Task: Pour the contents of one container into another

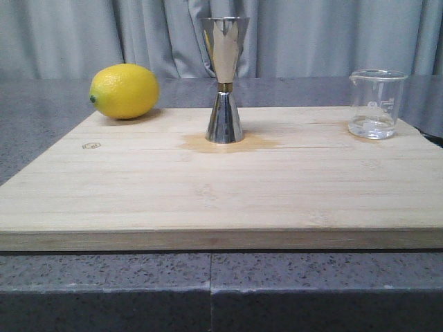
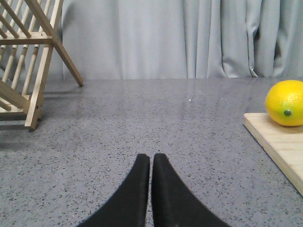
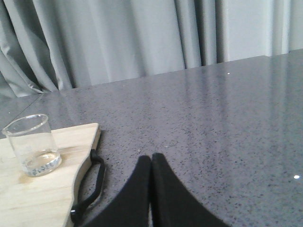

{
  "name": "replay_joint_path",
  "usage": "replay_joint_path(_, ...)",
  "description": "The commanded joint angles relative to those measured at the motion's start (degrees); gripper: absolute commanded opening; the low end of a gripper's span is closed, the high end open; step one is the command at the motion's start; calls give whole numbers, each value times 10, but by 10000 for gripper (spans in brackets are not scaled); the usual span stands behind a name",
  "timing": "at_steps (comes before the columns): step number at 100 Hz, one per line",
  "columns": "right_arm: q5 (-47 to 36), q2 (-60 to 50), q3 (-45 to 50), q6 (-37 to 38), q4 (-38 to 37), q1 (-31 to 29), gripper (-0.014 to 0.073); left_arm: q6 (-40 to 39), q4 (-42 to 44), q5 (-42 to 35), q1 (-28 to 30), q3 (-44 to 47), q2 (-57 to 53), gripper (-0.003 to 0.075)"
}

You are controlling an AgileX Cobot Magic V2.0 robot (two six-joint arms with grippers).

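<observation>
A shiny steel jigger (image 1: 224,81) stands upright at the middle back of the wooden cutting board (image 1: 221,187), with a damp stain around its foot. A small clear glass beaker (image 1: 376,104) with a little clear liquid stands at the board's back right corner; the right wrist view shows the beaker (image 3: 33,144) too. My left gripper (image 2: 151,157) is shut and empty over the grey counter, left of the board. My right gripper (image 3: 151,158) is shut and empty over the counter, right of the board. Neither gripper appears in the front view.
A yellow lemon (image 1: 124,90) lies at the board's back left corner, also seen as the lemon (image 2: 286,102) in the left wrist view. A wooden dish rack (image 2: 28,56) stands far left. A black handle loop (image 3: 90,184) hangs off the board's right edge. Grey curtains hang behind.
</observation>
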Motion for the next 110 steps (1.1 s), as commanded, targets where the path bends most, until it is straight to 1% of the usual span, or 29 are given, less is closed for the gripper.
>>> replay_joint_path(1, -99, -11, 16, -5, 0, 6, -72, -1, -6, -47, 1, 17, -12, -19)
replay_joint_path(3, -76, -11, 14, -5, 0, 7, -72, -1, -6, -47, 1, 17, -12, -19)
replay_joint_path(6, -64, -11, 10, -5, 0, 10, -72, -1, -6, -47, 1, 17, -12, -19)
replay_joint_path(15, -63, -11, 14, -5, -2, 20, -72, -1, -6, -47, 1, 17, -12, -19)
replay_joint_path(43, -55, -11, 14, -8, -21, 20, -72, -1, -6, -47, 1, 17, -12, -19)
replay_joint_path(47, -55, -11, 14, -32, -7, 20, -72, -1, -6, -47, 1, 17, -12, -19)
replay_joint_path(52, -55, -11, 14, -92, 11, 20, -72, -1, -6, -47, 1, 17, -12, -19)
replay_joint_path(59, -58, -11, 14, -143, 27, 20, -72, -1, -6, -47, 1, 17, -12, -19)
replay_joint_path(110, -66, -11, 14, -145, 27, 20, -72, -1, -6, -47, 1, 17, -12, -19)
